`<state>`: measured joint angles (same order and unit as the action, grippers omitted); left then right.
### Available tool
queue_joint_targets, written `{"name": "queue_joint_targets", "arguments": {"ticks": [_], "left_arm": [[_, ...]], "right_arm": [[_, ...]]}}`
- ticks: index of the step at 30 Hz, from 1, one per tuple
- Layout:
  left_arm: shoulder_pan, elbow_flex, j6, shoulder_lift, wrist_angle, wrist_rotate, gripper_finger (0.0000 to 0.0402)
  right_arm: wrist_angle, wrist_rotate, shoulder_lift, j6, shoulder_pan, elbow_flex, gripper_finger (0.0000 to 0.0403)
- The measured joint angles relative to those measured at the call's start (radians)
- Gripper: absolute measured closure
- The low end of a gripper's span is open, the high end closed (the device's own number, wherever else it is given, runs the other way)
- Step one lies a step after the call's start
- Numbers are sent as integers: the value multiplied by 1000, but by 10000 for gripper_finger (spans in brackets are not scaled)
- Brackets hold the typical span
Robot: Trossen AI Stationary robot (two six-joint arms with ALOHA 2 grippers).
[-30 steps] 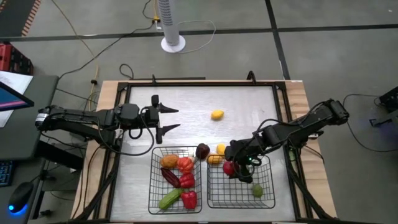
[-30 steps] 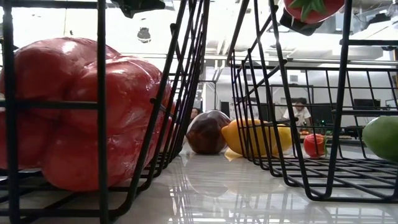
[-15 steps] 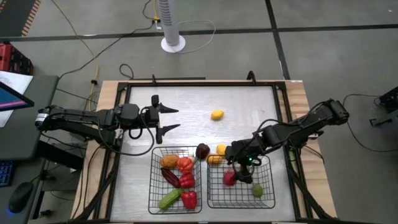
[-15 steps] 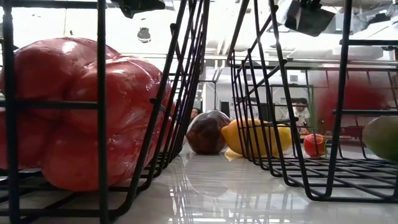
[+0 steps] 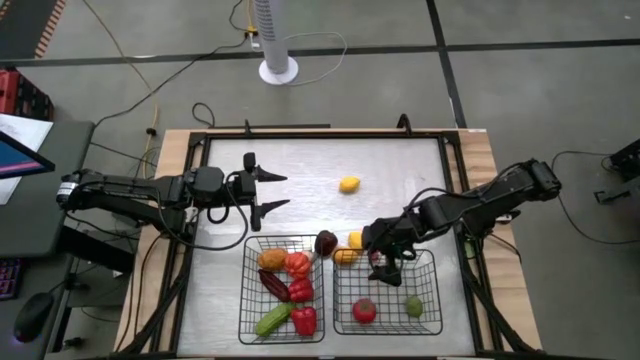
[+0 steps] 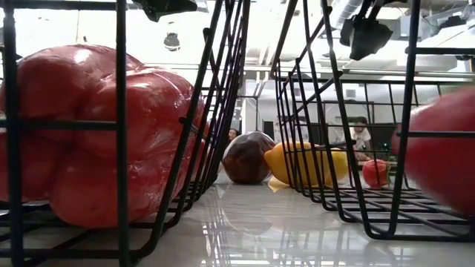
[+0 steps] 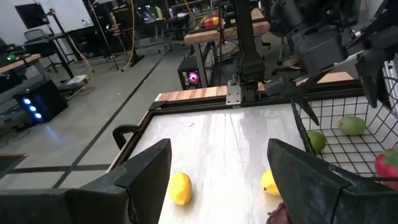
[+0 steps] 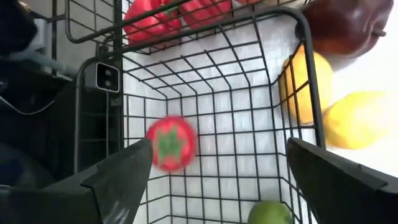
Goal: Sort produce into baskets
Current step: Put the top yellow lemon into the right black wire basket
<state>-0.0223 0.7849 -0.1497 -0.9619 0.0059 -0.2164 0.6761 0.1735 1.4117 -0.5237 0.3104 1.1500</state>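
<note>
A red tomato (image 5: 365, 310) lies on the floor of the right basket (image 5: 438, 292), beside a lime (image 5: 414, 306). My right gripper (image 5: 385, 265) hangs open over that basket's far part, pointing steeply down, with nothing between its fingers. In the right wrist view the tomato (image 8: 171, 143) shows below the gripper (image 8: 217, 163). The left basket (image 5: 243, 290) holds red peppers, a green piece and others. My left gripper (image 5: 286, 190) stays open above the table's left part. On the table lie a lemon (image 5: 349, 184) and a dark purple piece (image 5: 325, 242).
Yellow and orange pieces (image 5: 350, 248) lie just beyond the right basket's far end. In the low view a large red pepper (image 6: 96, 133) fills the left basket's near end. A black frame borders the table (image 5: 400, 170), whose far half is mostly bare. A fan stands beyond it.
My right gripper has let go of the tomato. The tomato has dropped into the right basket and rolled along its floor toward the table's near edge. The gripper has stayed over the basket's far part.
</note>
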Motion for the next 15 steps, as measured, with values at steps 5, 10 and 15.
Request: {"name": "queue_joint_targets", "arguments": {"ticks": [5,10,15], "left_arm": [[0,0,-20,0,0,0,148],[0,0,-37,0,11,-34,148],[0,0,-32,0,11,-39,148]], "right_arm": [[7,-56,0,37,-17,0,5],[15,-201,13,139,-127,0,6],[-131,-203,44,265,-262,1,6]]}}
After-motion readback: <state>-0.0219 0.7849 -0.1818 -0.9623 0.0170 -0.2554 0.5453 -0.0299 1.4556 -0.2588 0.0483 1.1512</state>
